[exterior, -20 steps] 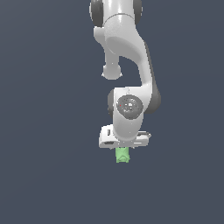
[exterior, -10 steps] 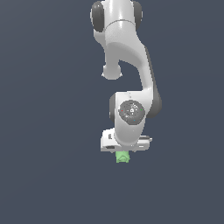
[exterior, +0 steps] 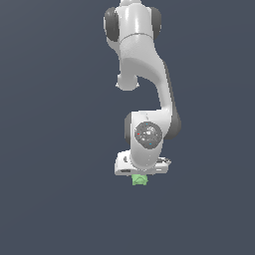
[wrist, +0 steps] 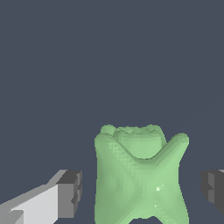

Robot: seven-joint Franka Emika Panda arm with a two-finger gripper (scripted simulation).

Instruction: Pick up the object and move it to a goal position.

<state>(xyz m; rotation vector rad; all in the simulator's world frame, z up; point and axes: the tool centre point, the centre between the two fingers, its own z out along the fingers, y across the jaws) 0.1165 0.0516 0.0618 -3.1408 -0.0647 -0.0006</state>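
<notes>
The object, a light-green, lumpy, faceted blob, shows in the wrist view as slightly taller than wide, with a scalloped end and a raised X-shaped ridge crossing its face. Its long axis runs along the direction the fingers reach. It sits between the two dark finger pads, with a clear gap of plain background on each side, so the fingers are spread and touch nothing.

In the exterior view the object appears as a small green lump directly under the white gripper, partly hidden by the hand. The arm comes down from the top of the picture, bends at a round joint, and ends with the hand pointing straight down.

The flat dark grey-blue surface around the object carries nothing else, and nothing stands between the fingers and the object.
</notes>
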